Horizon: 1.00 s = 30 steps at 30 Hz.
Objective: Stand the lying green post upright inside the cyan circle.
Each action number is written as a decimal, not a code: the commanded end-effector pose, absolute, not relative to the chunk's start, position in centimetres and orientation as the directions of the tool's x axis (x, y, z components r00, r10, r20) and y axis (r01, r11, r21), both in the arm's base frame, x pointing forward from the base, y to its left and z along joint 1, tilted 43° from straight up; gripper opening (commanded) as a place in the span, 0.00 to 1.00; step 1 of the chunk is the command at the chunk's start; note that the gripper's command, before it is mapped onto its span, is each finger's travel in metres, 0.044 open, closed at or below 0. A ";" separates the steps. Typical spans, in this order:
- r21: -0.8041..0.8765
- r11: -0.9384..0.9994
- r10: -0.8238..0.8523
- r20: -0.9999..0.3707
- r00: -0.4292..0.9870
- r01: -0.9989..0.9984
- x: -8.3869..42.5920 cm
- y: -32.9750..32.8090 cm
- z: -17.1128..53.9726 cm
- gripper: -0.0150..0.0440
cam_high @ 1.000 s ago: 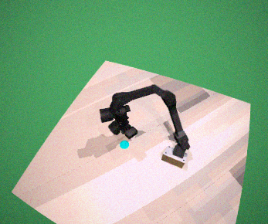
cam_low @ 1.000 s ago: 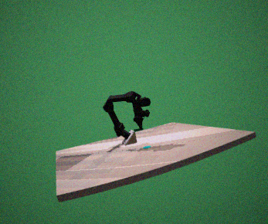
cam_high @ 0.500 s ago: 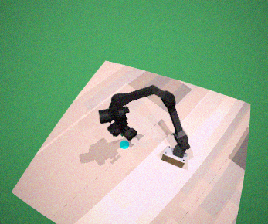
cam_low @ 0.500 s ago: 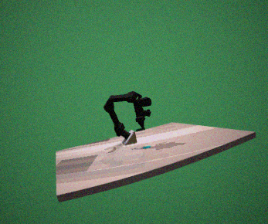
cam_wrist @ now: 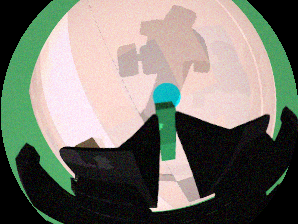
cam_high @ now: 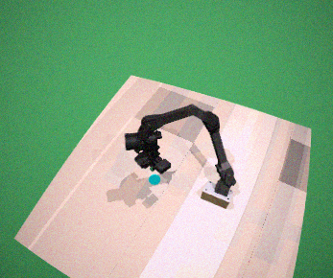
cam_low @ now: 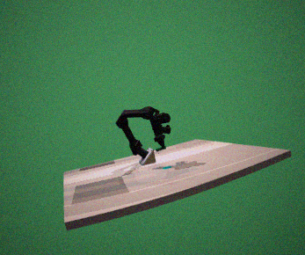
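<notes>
The gripper (cam_high: 153, 166) (cam_low: 162, 149) (cam_wrist: 167, 118) is shut on the green post (cam_wrist: 168, 131), which sits between the two black fingers in the wrist view. Only a speck of the post shows in the top view, and it cannot be made out in the exterior view. The cyan circle (cam_high: 154, 179) (cam_low: 166, 167) (cam_wrist: 166, 94) lies flat on the table. The gripper is above the table, close to the circle. In the wrist view the post's dark end overlaps the circle's lower edge. How upright the post is cannot be told exactly.
The arm's base block (cam_high: 215, 199) (cam_low: 149, 157) (cam_wrist: 87, 144) stands on the table (cam_high: 96, 225) (cam_low: 237, 156), to the right of the circle in the top view. Shadows of the arm and grey patches mark the pale table top. Green surrounds the table's edges.
</notes>
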State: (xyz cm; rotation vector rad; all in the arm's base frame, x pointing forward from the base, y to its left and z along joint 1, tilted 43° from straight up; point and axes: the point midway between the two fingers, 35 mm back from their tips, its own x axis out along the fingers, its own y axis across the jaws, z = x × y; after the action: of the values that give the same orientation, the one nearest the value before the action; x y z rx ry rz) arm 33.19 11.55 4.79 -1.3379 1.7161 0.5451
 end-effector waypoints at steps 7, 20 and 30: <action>-0.123 0.352 -0.480 -0.875 -0.066 -0.928 32.9 11.3 4.3 0.29; -0.081 0.378 -0.391 -0.917 -0.080 -0.922 32.7 11.1 3.8 0.29; -0.051 0.392 -0.319 -0.944 -0.084 -0.919 32.7 10.9 3.5 0.29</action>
State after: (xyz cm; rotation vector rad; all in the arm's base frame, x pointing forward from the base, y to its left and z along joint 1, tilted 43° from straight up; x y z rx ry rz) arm 32.81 10.87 3.61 -1.1385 1.6416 0.7061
